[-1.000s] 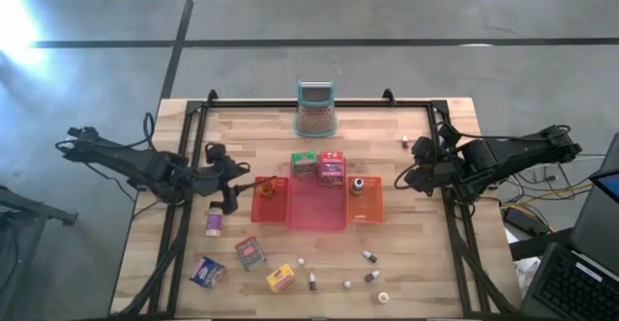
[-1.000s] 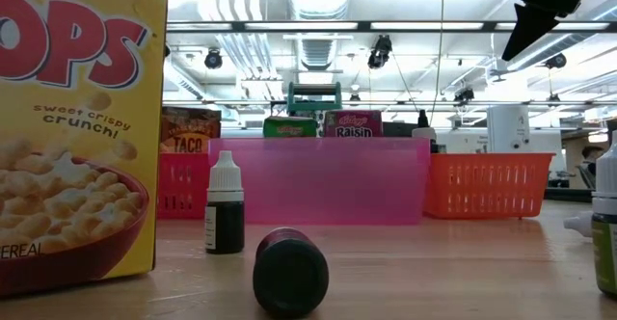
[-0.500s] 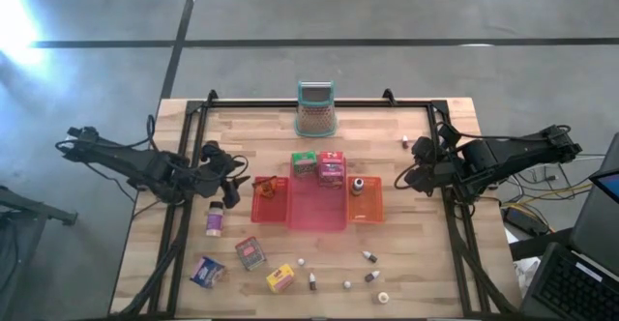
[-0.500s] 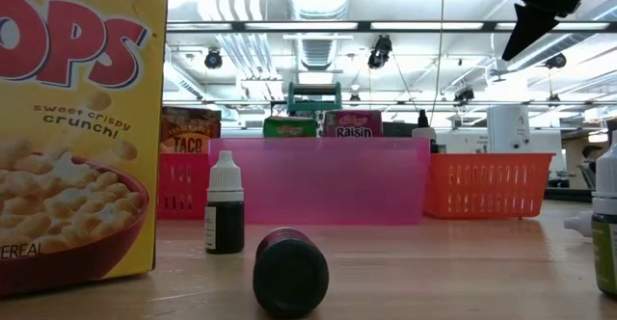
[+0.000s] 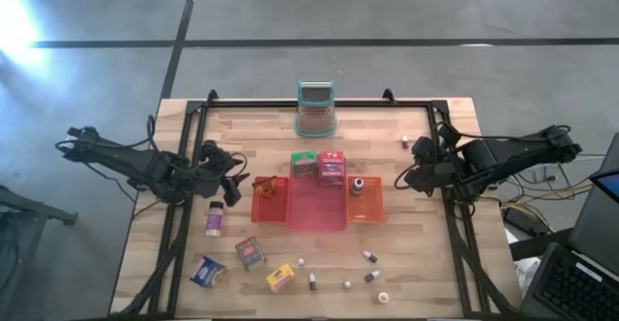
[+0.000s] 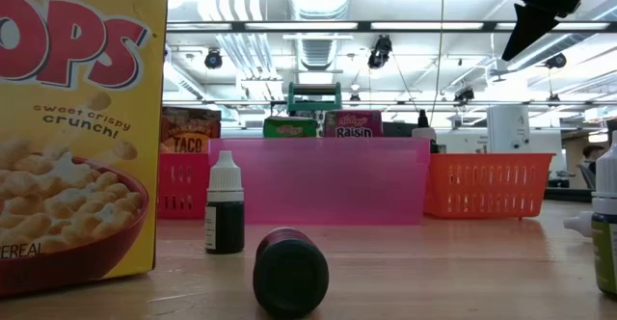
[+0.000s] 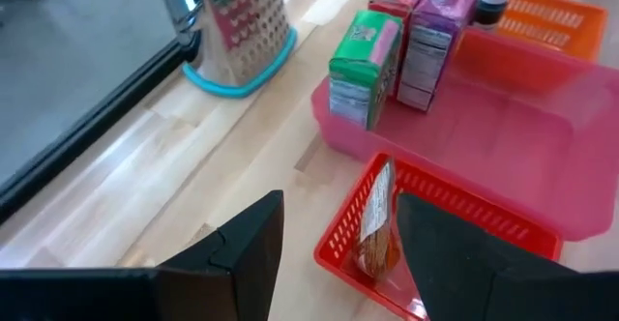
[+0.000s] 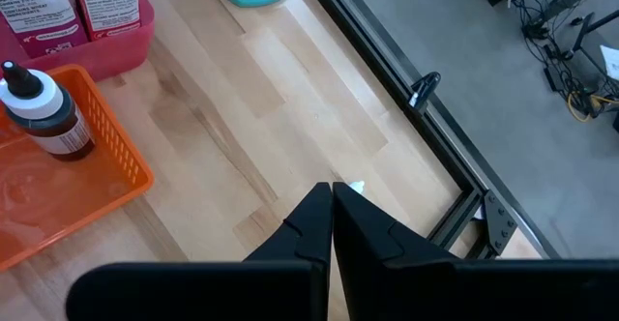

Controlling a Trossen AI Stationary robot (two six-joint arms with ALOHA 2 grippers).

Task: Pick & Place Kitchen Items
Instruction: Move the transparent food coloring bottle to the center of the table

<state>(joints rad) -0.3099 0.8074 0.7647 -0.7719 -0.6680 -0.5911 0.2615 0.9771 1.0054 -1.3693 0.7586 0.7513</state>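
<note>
My left gripper [image 5: 235, 184] [image 7: 338, 215] hangs open and empty just left of the red tray [image 5: 259, 208] [image 7: 464, 205]. An orange packet [image 5: 270, 188] [image 7: 379, 229] stands on edge in that tray. A green box [image 5: 304, 163] [image 7: 363, 65] and red and pink boxes [image 5: 331, 166] stand at the far end of the pink bin [image 5: 316, 215]. A white-capped dark bottle [image 5: 357, 186] [image 8: 39, 113] stands in the orange tray [image 5: 372, 208]. My right gripper [image 5: 411, 179] [image 8: 332, 200] waits shut and empty over bare wood to the right.
Loose on the table's near part lie a pink-labelled jar [image 5: 215, 221], blue [image 5: 206, 271], reddish [image 5: 250, 253] and yellow [image 5: 280, 278] boxes, and several tiny bottles [image 5: 368, 256]. The teal-rimmed metal grater [image 5: 315, 113] stands at the far edge. A black frame [image 5: 319, 101] borders the table.
My left gripper has drawn back a little from the pink-labelled jar toward the table's far edge, and now stands beside the red tray's left wall. It stays open. The right arm and all the items have kept still.
</note>
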